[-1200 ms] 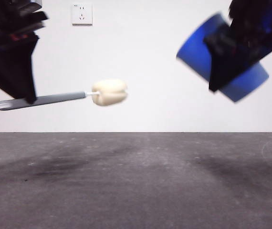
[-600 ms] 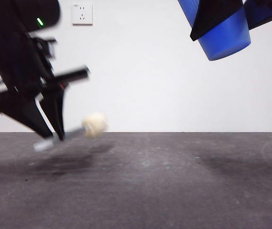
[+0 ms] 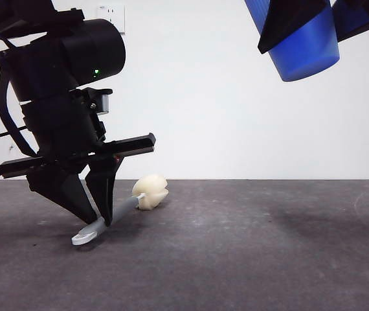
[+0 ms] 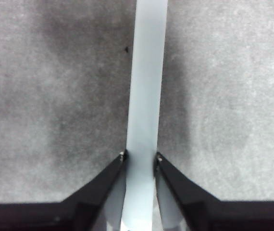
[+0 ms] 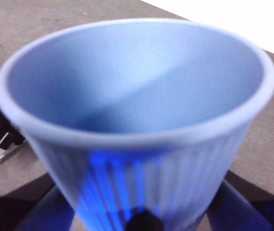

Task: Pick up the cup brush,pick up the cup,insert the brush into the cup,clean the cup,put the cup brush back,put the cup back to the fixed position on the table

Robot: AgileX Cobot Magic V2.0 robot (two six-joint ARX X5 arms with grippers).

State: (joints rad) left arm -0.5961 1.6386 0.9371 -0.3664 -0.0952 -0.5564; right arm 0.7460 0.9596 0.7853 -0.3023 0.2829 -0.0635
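brush-return step, nearly done: the cup brush (image 3: 127, 203) is down at the table's (image 3: 249, 259) left side, sponge head and white tip apparently touching the surface, not released. left gripper (image 3: 87, 214) is low, tilted, jaws narrow and pinching the grey handle (image 4: 144, 106). cup (image 3: 299, 40) is aloft over the right side, clamped by the right gripper (image 5: 137, 216). left: release the brush, set the cup down.
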